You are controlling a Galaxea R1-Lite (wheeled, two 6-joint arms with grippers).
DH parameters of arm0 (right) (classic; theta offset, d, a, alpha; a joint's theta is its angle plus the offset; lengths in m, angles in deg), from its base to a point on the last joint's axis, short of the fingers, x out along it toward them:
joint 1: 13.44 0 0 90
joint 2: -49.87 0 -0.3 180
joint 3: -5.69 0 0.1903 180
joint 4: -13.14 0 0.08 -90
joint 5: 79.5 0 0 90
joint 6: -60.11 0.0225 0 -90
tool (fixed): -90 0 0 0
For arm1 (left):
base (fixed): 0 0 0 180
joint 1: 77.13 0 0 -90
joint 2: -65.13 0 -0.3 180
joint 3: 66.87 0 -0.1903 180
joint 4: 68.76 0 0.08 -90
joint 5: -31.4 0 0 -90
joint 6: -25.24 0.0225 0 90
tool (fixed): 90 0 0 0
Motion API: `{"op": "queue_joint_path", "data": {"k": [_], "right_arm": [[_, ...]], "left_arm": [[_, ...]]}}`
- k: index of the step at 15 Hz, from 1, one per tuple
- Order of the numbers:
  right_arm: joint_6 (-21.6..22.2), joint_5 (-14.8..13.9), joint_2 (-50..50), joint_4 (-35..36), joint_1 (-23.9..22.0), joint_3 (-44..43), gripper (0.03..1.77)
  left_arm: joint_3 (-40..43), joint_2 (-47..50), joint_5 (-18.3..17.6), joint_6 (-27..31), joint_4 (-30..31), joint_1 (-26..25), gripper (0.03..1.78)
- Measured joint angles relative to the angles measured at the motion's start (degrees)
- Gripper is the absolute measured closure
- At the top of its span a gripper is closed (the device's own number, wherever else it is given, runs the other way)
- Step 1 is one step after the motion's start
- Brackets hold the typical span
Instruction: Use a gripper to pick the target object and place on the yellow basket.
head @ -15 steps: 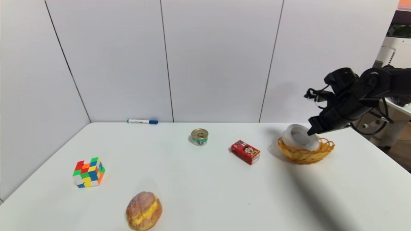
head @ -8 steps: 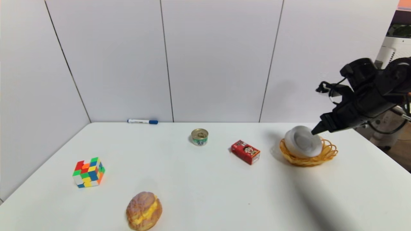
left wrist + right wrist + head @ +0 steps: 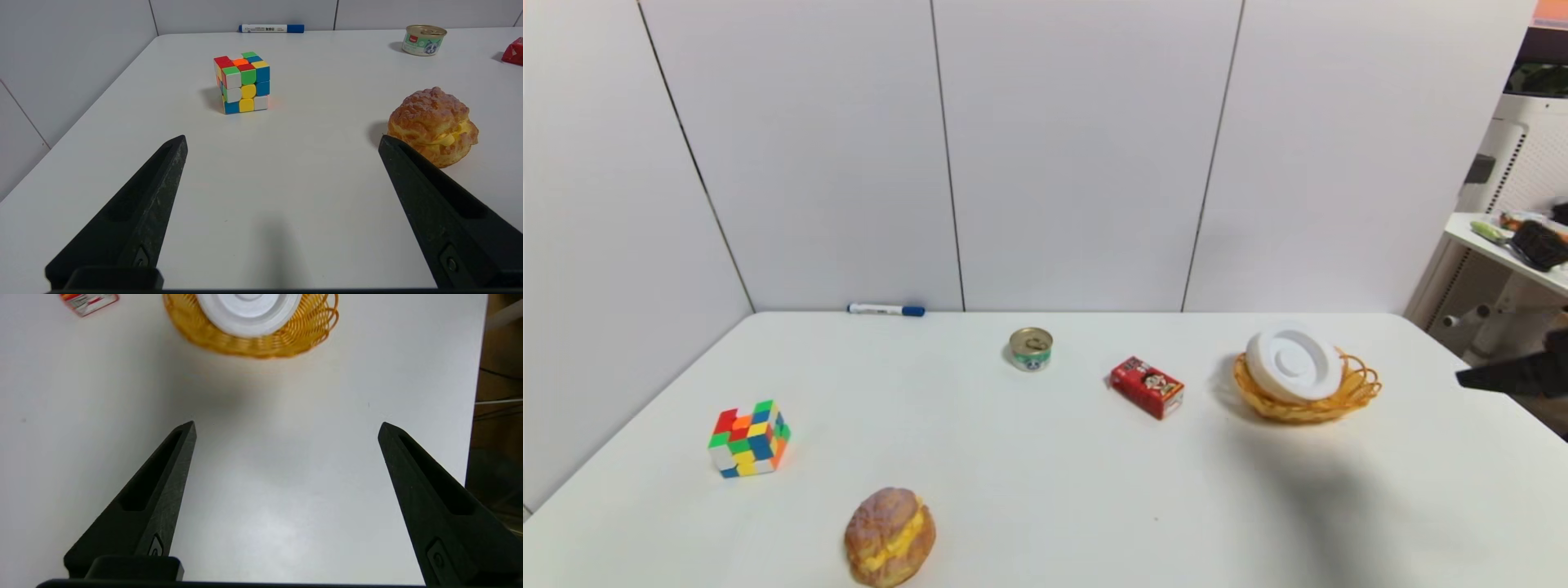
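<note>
Inside the yellow basket (image 3: pixel 1307 412), the white disc (image 3: pixel 1293 363) lies tilted. Nearer the robot than the basket, the right gripper (image 3: pixel 287 422) has its jaws wide open, empty. Left of the basket, the left gripper (image 3: pixel 282 136) waits idle, jaws open, above the counter (image 3: pixel 1045 457).

No clearly legible lettering on marker (image 3: pixel 271 28), can (image 3: pixel 423 40) or box (image 3: pixel 1147 387)

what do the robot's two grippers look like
Both look alike: the left gripper and right gripper have matte black, wedge-shaped fingers tapering to blunt tips, with long recessed slots, scuffed inner faces and a small screw near each base.
</note>
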Motion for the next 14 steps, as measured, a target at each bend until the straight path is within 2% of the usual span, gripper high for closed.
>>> {"op": "queue_joint_path", "data": {"k": [3, 5, 7, 9, 11, 12, 14], "right_arm": [[1.85, -0.44, 18.75, 4.24, 0.27, 14.01, 0.2], [5.81, -2.1, 30.68, 8.74, 0.99, 24.2, 0.18], [8.74, -5.05, 41.05, 14.84, 2.41, 35.41, 0.16], [8.87, -6.33, 49.1, 23.59, 3.43, 46.45, 0.14], [7.12, -4.91, 56.65, 33.16, 3.12, 56.24, 0.13], [6.21, -2.99, 60.04, 36.66, 2.63, 60.15, 0.12], [5.57, -0.4, 65.67, 38.77, 2.17, 64.76, 0.12]], "left_arm": [[0.0, 0.0, 0.0, 0.0, 0.0, 0.0, 0.12], [0.0, 0.0, 0.0, 0.0, -0.02, 0.0, 0.12], [0.0, 0.0, 0.0, 0.0, -0.02, 0.0, 0.12], [0.0, 0.0, 0.0, 0.0, 0.0, -0.02, 0.12], [0.0, 0.0, 0.0, 0.0, 0.0, -0.02, 0.12], [0.0, 0.0, 0.0, 0.0, 0.0, 0.0, 0.12], [0.0, 0.0, 0.0, 0.0, 0.0, -0.02, 0.12]]}}
